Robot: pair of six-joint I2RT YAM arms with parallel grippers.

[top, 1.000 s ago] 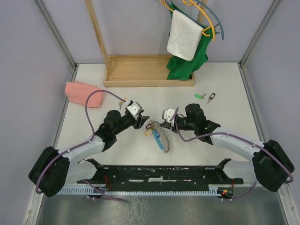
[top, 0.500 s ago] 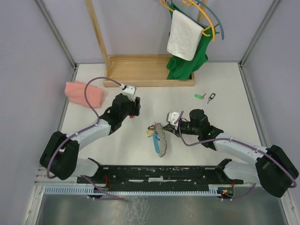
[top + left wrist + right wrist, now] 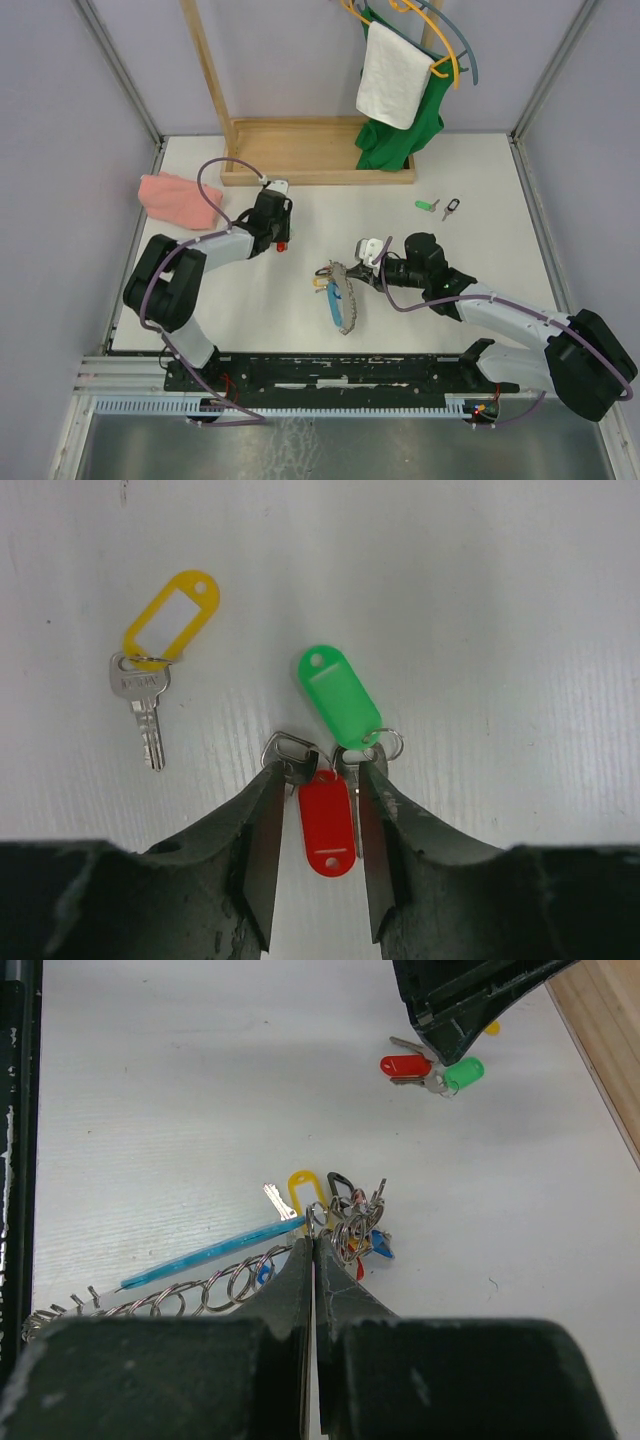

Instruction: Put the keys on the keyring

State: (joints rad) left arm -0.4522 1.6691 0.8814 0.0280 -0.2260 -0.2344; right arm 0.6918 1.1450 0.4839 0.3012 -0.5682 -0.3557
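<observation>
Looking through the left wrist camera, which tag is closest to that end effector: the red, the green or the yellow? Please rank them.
1. Red tag, inside the left end effector.
2. Green tag, just ahead, to the right.
3. Yellow tag, farthest, upper left.

The left arm [image 3: 215, 245] reaches far beyond the keyring [image 3: 340, 295], wrist pitched down, its tool [image 3: 322, 770] with fingers partly spread. The right arm [image 3: 500, 305] is held raised, its tool [image 3: 313, 1235] pinched tight on the keyring.
</observation>
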